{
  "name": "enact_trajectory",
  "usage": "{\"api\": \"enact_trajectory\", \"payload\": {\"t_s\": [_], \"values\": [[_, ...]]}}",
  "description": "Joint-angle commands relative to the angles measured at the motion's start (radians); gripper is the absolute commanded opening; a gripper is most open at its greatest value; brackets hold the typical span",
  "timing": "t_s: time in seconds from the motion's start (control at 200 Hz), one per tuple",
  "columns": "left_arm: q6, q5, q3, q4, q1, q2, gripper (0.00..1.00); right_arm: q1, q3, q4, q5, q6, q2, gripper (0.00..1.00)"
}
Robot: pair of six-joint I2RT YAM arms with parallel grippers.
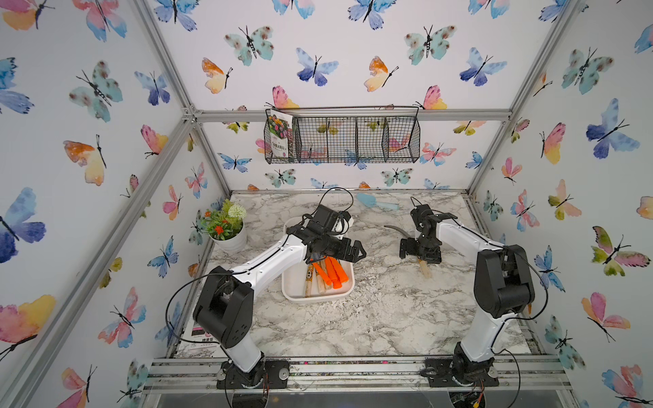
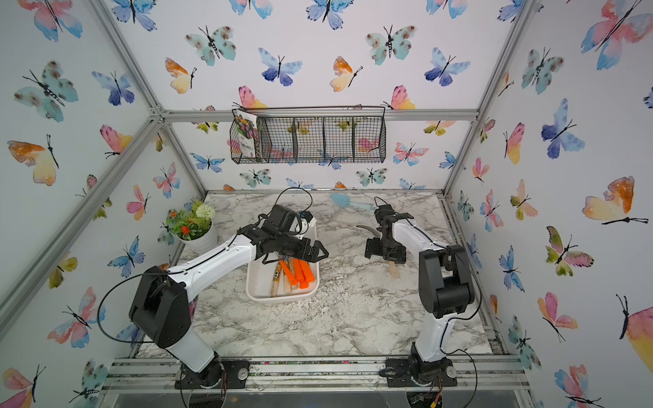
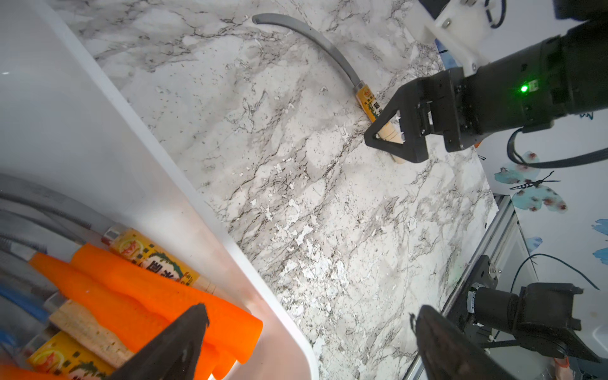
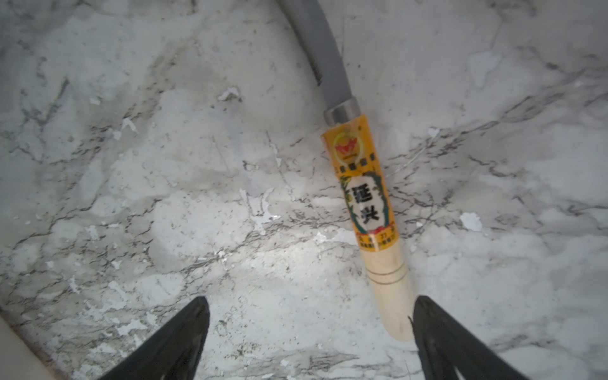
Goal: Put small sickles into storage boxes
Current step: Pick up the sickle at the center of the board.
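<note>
Two grippers, both spread wide, neither grasping anything. Left gripper (image 1: 360,251) hangs above one white shallow rectangular tray (image 1: 318,299) on grey-veined marble-pattern counter (image 1: 371,318). Tray holds small sickles (image 3: 138,296) with curved grey blades. Countable there: three bright orange handles (image 1: 332,272), at least two pale wood handles (image 1: 309,279). One more wood-handled sickle with gold-black label (image 4: 362,184) lies flat on counter, well apart from tray, butt end beneath right gripper (image 4: 309,329), just inside one finger. One pale blue trowel (image 1: 369,200) near back wall.
</note>
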Motion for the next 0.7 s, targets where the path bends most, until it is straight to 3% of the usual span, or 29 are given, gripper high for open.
{"api": "enact_trajectory", "payload": {"t_s": [0.0, 0.17, 0.536, 0.696], "values": [[0.009, 0.089, 0.035, 0.028, 0.004, 0.053, 0.98, -0.029, -0.013, 0.012, 0.018, -0.034, 0.030, 0.98], [-0.008, 0.128, 0.054, 0.047, 0.004, 0.101, 0.98, -0.055, -0.027, 0.043, 0.008, -0.039, 0.068, 0.90], [-0.015, 0.128, 0.055, 0.048, 0.004, 0.102, 0.98, -0.058, -0.031, 0.070, -0.022, -0.045, 0.116, 0.47], [-0.016, 0.121, 0.044, 0.049, 0.003, 0.084, 0.98, -0.057, -0.042, 0.074, -0.038, -0.042, 0.104, 0.37]]}}
